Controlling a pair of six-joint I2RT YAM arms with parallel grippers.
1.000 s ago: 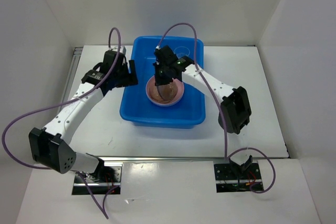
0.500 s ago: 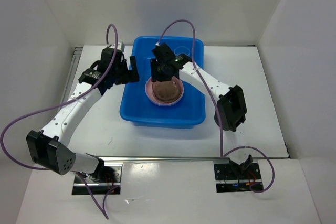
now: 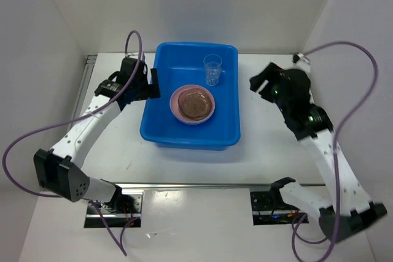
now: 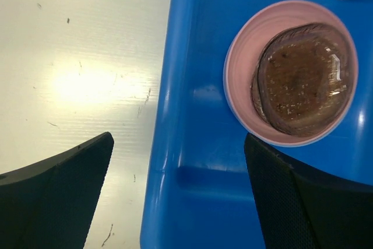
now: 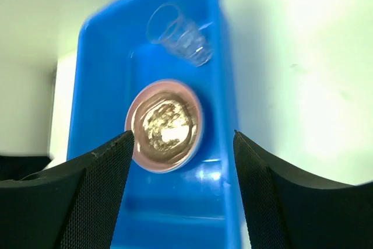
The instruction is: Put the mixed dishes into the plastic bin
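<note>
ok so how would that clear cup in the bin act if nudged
The clear cup stands upright and looks thin-walled, so it is probably light and would slide or tip. Its smooth sides may slip in a pinch. The blue bin wall beside it should stop it rolling.

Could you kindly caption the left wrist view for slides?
Open left tool over a wall of the blue bin; inside, a speckled brown plate nests in a pink plate.
</note>
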